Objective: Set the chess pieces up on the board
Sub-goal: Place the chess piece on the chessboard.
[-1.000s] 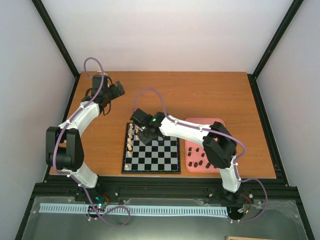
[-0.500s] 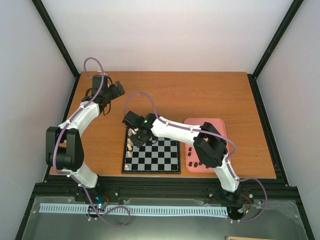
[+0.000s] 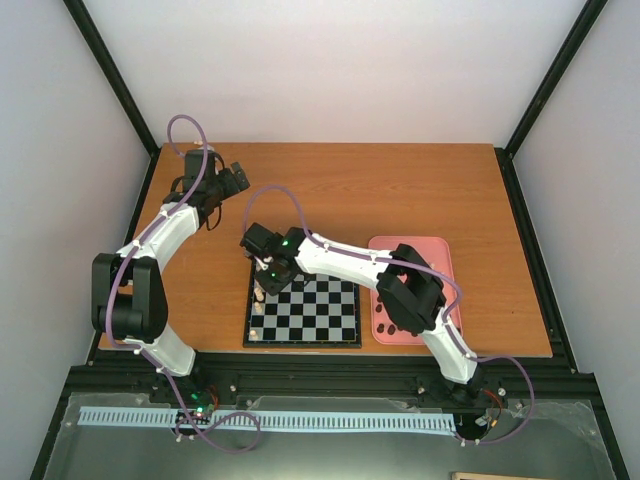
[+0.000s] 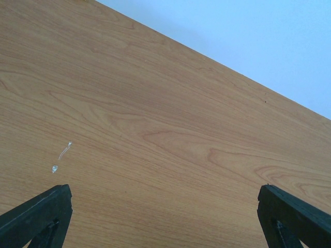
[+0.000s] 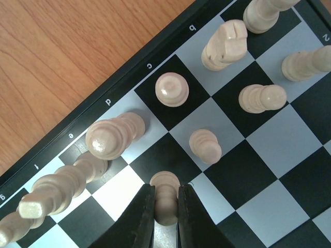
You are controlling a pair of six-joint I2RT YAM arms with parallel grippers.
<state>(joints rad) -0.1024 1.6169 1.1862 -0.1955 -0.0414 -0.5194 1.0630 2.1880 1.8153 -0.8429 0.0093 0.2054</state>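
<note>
Clamping a cream pawn [image 5: 165,182], right claw [image 5: 166,204] sits over the board [image 3: 320,310] by its left edge, among the other cream pieces [image 5: 172,89]. Left claw [image 4: 164,217] is spread wide over bare counter [image 3: 400,190] near its far-left corner. Dark pieces [image 3: 386,312] lie in the pink tray [image 3: 437,250], just right of the board.

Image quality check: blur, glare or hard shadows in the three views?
Top external: even light, but chess pieces too small to resolve. Left wrist: table grain sharp, no glare. Right wrist: crisp, soft shadows, one light square of the board washed out beside the pawn in the right gripper.
</note>
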